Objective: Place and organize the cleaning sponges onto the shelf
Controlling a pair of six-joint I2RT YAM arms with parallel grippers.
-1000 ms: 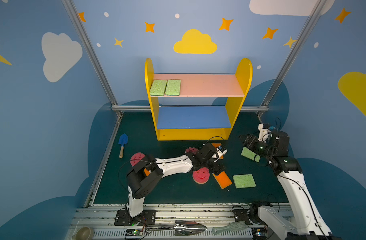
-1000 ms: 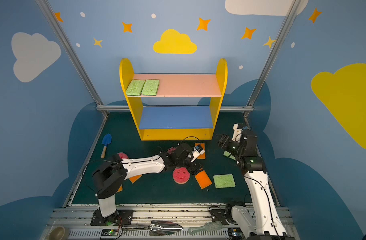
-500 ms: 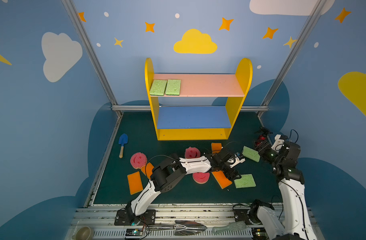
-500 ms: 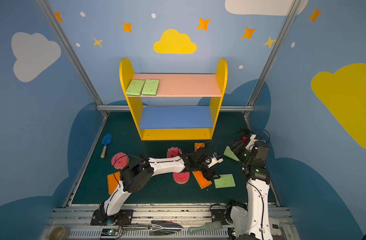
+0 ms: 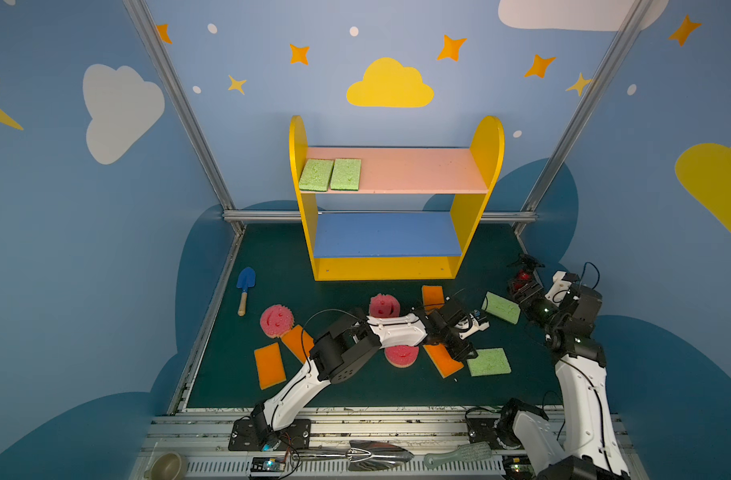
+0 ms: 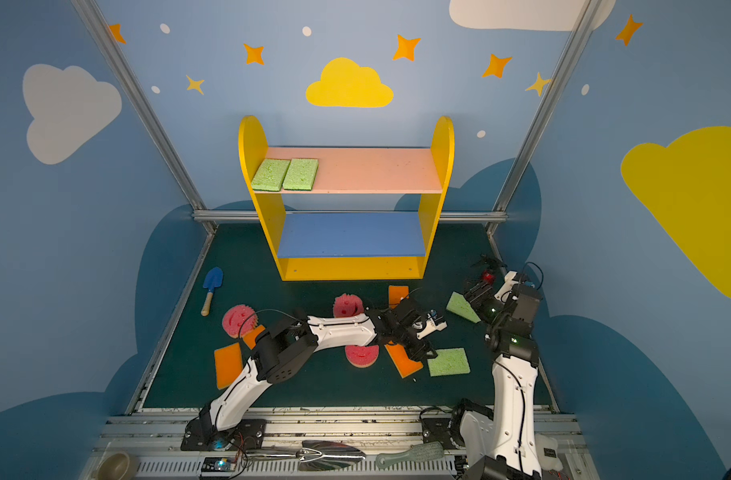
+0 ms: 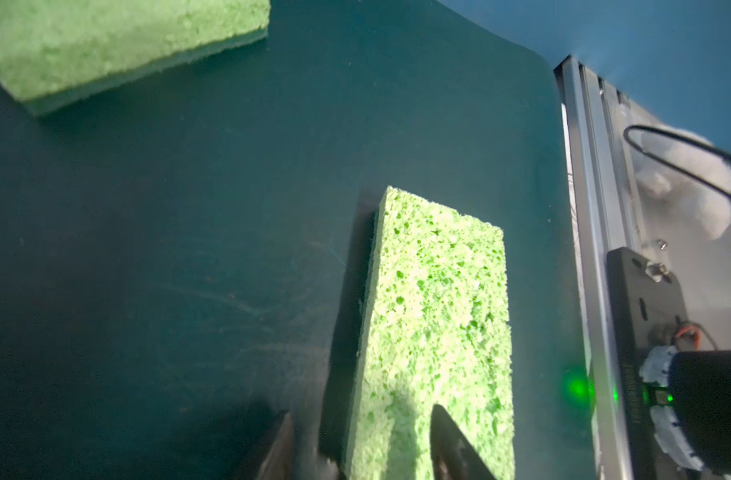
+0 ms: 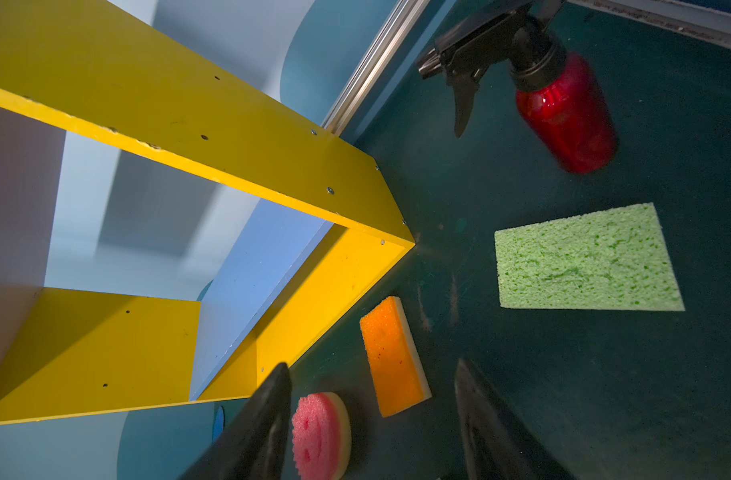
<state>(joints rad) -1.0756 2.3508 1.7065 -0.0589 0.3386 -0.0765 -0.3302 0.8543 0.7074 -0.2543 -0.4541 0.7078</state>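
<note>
We see a left arm point(image 5: 392, 330) and a right arm point(image 5: 584, 399), white with black joints, thin black wires point(image 5: 326, 312), green lights point(image 6: 514, 340) and pointy black fingers point(image 8: 268, 424).

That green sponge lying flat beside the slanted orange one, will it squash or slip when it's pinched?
Probably squashes: the green sponge looks like open-pored foam. Likely light for its size, and its rough pitted face should resist slipping. Flat and rectangular, it shouldn't roll.
</note>
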